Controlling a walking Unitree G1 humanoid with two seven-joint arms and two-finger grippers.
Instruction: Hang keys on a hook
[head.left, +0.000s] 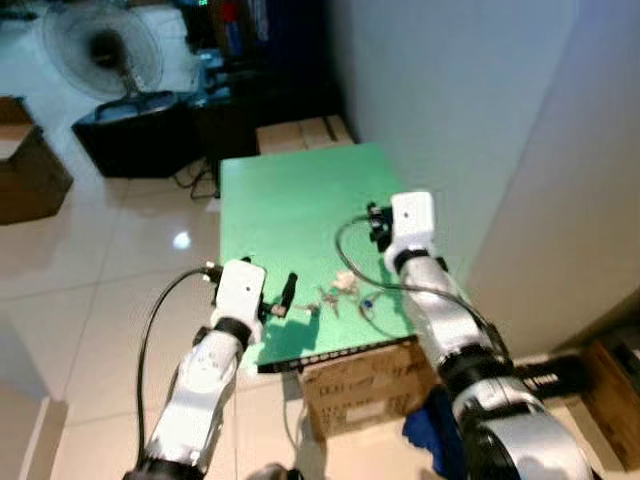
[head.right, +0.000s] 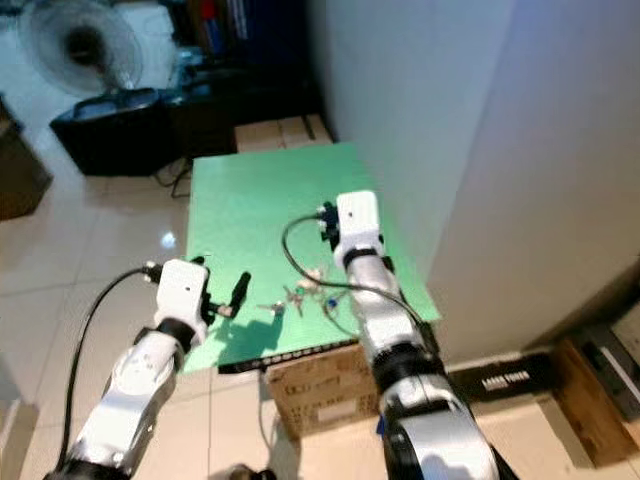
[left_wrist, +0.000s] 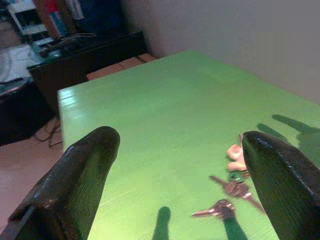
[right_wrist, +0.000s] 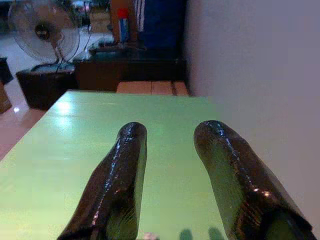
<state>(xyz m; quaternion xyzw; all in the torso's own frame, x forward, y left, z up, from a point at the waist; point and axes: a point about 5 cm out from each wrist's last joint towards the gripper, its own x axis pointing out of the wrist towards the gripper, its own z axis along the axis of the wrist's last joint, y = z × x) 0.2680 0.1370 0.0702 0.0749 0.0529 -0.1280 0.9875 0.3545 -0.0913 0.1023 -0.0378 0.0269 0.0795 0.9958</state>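
A bunch of keys (head.left: 335, 293) with a pale pink fob and a small green tag lies on the green table (head.left: 290, 200), close to its front edge. My left gripper (head.left: 283, 298) hovers over the table's front left part, just left of the keys, and points towards the table's far end. In the left wrist view its fingers (left_wrist: 85, 175) stand wide apart and open, with the keys (left_wrist: 231, 192) lying ahead near the right finger. My right arm reaches over the table to the right of the keys. My right gripper (right_wrist: 170, 135) is open and holds nothing, pointing along the table towards its far end.
A white wall (head.left: 450, 120) runs along the table's right side. A cardboard box (head.left: 365, 385) sits under the front edge, with a blue cloth (head.left: 425, 425) beside it. Beyond the table are more cardboard boxes (head.left: 300, 132), a black cabinet (head.left: 135, 135) and a fan (head.left: 100, 45).
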